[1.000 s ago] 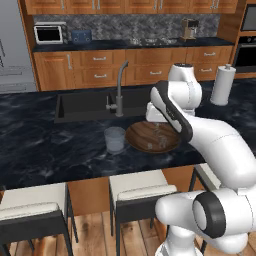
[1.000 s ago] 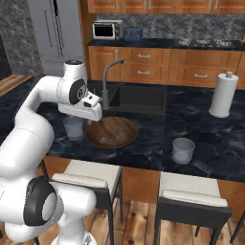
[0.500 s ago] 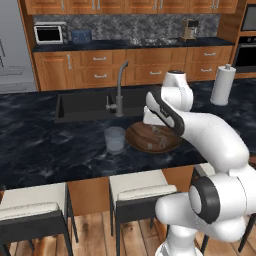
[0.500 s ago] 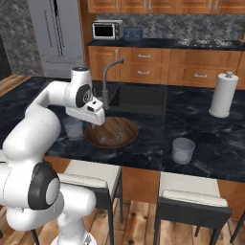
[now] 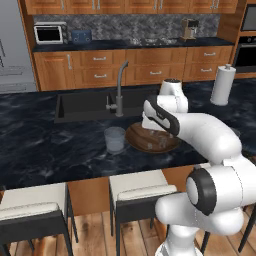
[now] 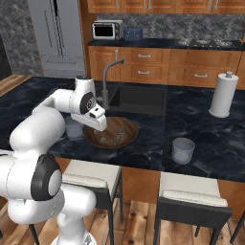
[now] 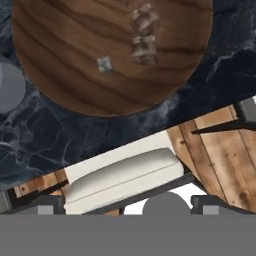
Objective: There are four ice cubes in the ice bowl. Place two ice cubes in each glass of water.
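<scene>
Wooden ice bowl [image 6: 111,134] between faucet [image 6: 106,79] and stools [image 6: 91,174], tumbler [image 5: 114,139] beside it, end effector [image 6: 99,125] spread above bowl

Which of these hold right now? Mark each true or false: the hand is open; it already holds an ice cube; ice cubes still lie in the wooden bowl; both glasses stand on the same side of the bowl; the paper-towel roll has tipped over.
1. The hand is open. True.
2. It holds an ice cube. False: nothing sits between its fingers.
3. Ice cubes lie in the ice bowl. True.
4. Both glasses stand on the same side of the bowl. False: one glass is on one side, the other glass on the opposite side.
5. The paper-towel roll has tipped over. False: it stands upright on the counter.
</scene>
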Available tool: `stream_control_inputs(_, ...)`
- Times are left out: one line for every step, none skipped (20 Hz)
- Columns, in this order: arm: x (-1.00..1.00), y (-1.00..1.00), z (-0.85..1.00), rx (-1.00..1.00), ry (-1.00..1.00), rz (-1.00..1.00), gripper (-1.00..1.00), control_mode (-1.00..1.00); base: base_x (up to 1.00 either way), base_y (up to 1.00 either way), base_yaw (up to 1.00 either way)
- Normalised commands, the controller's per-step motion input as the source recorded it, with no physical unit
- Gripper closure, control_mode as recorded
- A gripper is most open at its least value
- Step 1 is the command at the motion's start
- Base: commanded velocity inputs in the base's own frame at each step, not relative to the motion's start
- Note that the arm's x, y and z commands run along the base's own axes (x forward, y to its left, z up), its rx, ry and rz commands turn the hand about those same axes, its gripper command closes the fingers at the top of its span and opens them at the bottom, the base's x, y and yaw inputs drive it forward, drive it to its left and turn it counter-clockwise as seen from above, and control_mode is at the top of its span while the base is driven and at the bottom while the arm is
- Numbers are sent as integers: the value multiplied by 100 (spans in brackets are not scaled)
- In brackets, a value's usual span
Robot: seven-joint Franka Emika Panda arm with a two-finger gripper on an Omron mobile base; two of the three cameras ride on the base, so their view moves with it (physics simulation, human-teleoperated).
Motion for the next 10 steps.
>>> stream_control_inputs(12, 0, -32, 0, 0, -2, -100, -100, 0, 0, 0)
stream_control_inputs(9, 0, -30, 0, 2, -1, -100, -100, 0, 0, 0)
stream_control_inputs(11, 0, -33, 0, 4, -2, -100, -100, 0, 0, 0)
stream_control_inputs(14, -1, -34, 0, 3, -3, -100, -100, 0, 0, 0)
stream_control_inputs(20, -6, -31, 0, 4, -3, -100, -100, 0, 0, 0)
stream_control_inputs(21, -5, -29, 0, 2, -3, -100, -100, 0, 0, 0)
stream_control_inputs(28, -8, -26, 0, 2, -5, -100, -100, 0, 0, 0)
stream_control_inputs(28, -15, -23, 0, 2, -5, -100, -100, 0, 0, 0)
stream_control_inputs(30, -13, -26, 1, 2, -5, -100, -100, 0, 0, 0)
stream_control_inputs(34, -9, -24, 0, 2, -5, -100, -100, 0, 0, 0)
